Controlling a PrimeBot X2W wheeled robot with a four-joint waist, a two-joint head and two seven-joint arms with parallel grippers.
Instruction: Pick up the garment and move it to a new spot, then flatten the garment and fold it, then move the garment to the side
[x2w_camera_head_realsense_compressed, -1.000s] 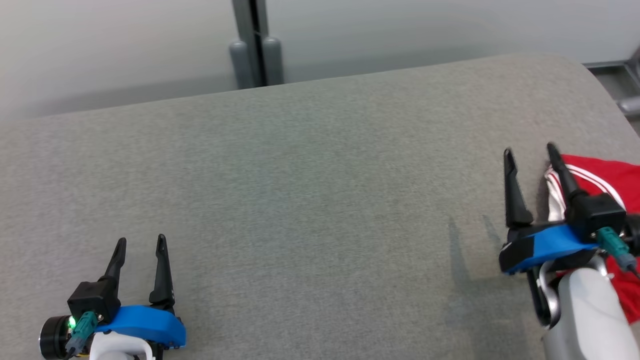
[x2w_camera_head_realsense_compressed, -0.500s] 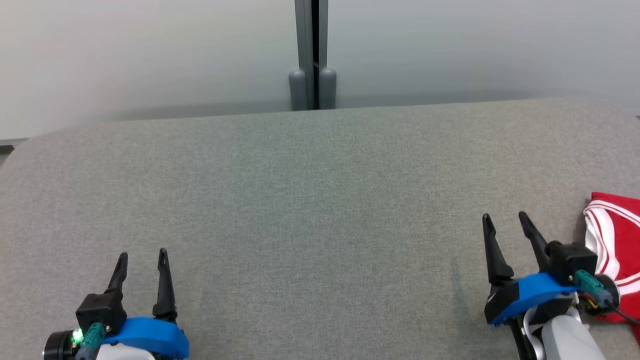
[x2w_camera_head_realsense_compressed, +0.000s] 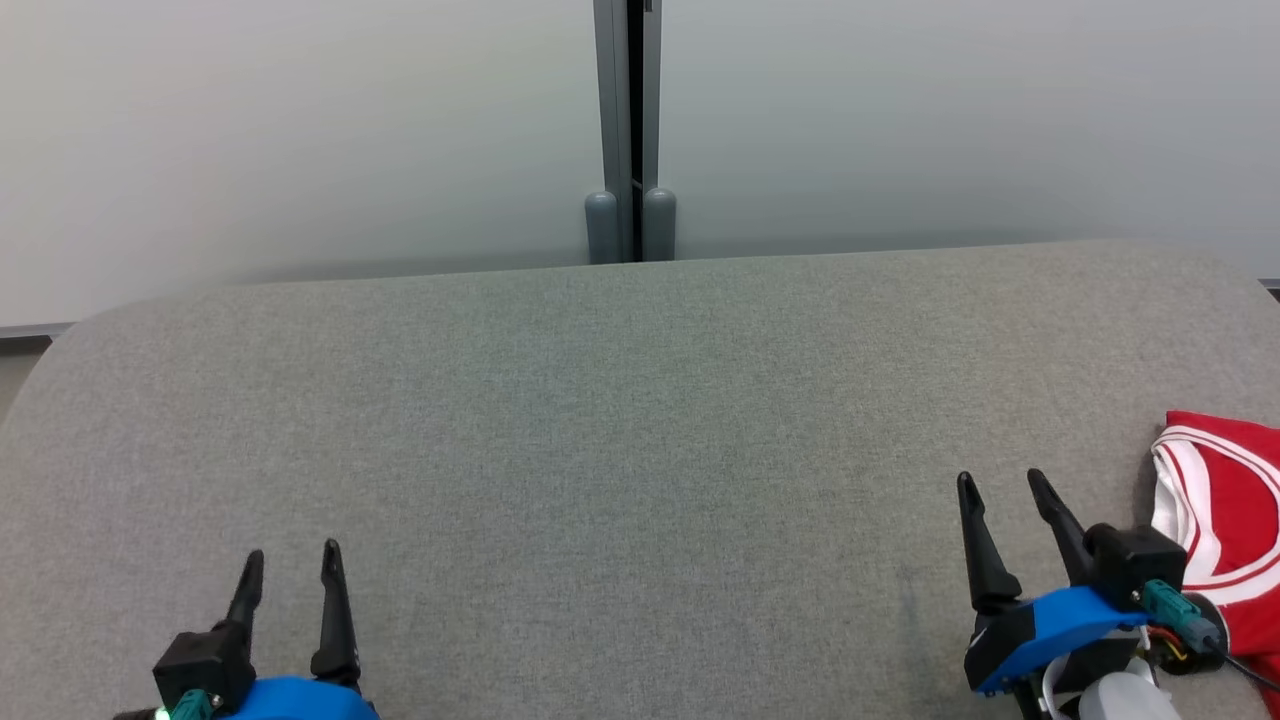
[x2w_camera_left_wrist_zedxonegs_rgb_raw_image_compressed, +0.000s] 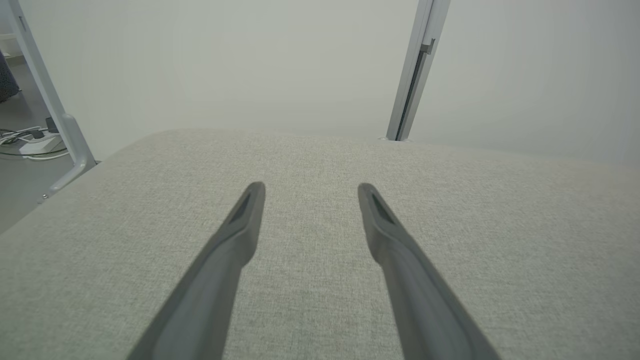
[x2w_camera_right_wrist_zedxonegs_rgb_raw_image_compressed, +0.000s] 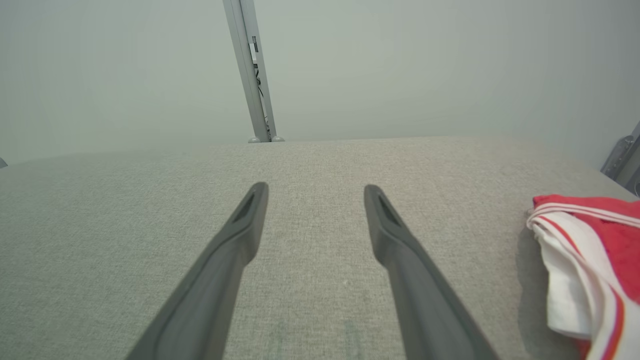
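Head view: a wide grey fabric-covered surface (x2w_camera_head_realsense_compressed: 640, 420) stretches across the frame, with a pale wall behind it and a grey vertical post (x2w_camera_head_realsense_compressed: 630, 120) standing at the middle of its far edge. The left gripper (x2w_camera_head_realsense_compressed: 292, 552) sits at the lower left, its two dark fingers pointing up the frame and spread wide apart, with bare grey fabric between them and no hold on anything. The right gripper (x2w_camera_head_realsense_compressed: 1000, 478) sits at the lower right, its fingers likewise spread wide and empty. The garment (x2w_camera_head_realsense_compressed: 1220, 500), red with white stripes along its edge, lies folded on the surface at the right edge of the frame, just beside the right gripper on its outer side and not between the fingers. In the right wrist view the garment lies to the right of the open fingers, apart from them, with a white inner layer folded outward along its near edge. In the left wrist view the parted fingers hang over plain grey fabric.
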